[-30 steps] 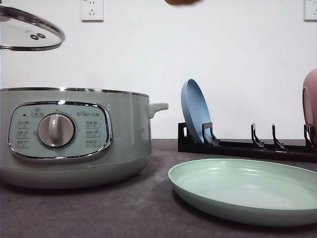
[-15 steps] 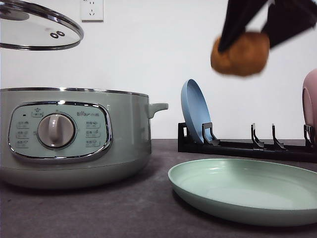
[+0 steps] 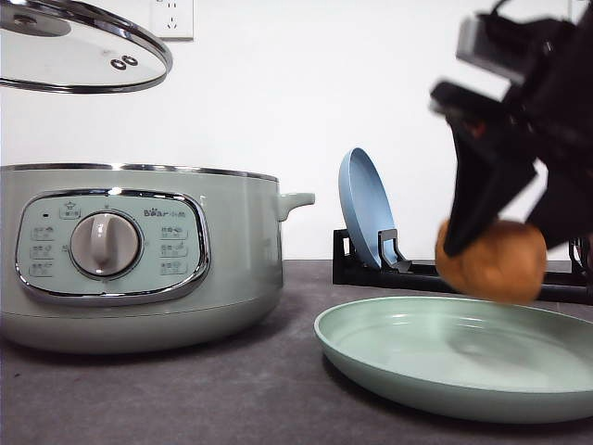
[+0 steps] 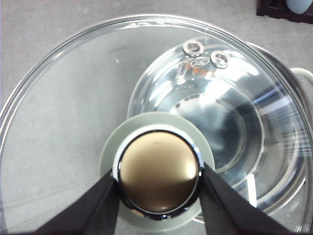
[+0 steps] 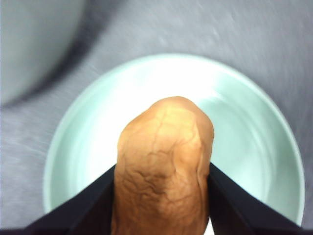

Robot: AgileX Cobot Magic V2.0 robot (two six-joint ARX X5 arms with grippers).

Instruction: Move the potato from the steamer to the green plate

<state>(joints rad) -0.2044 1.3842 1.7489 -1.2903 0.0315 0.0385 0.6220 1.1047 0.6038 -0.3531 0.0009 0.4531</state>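
Since the earlier frames, the potato (image 3: pixel 493 261) has been carried down from high against the wall to just above the green plate (image 3: pixel 408 366), and the glass lid (image 3: pixel 83 51) has drifted slightly toward the right of the front view. The potato is clamped between the two black fingers of the right gripper (image 3: pixel 491 246), which are closed against its sides; in the right wrist view the potato (image 5: pixel 164 169) is seen centred over the plate (image 5: pixel 78 156), apparently not yet in contact, though motion blur makes this hard to confirm. The step in hand is judged to be the final lowering. The next move calls for a short, slow descent to the plate floor, followed by opening of the fingers; a lumpy oval body may roll when released, so release near the centre is advised. The steamer (image 3: pixel 139 255) stands open to the left, well apart from the plate. Its lid knob (image 4: pixel 157 171) is gripped by the left gripper (image 4: pixel 159 196), and the lid is held clear above the pot. Behind the plate, a black rack (image 3: pixel 463 273) carries an upright blue plate (image 3: pixel 366 209); neither obstructs the descent.
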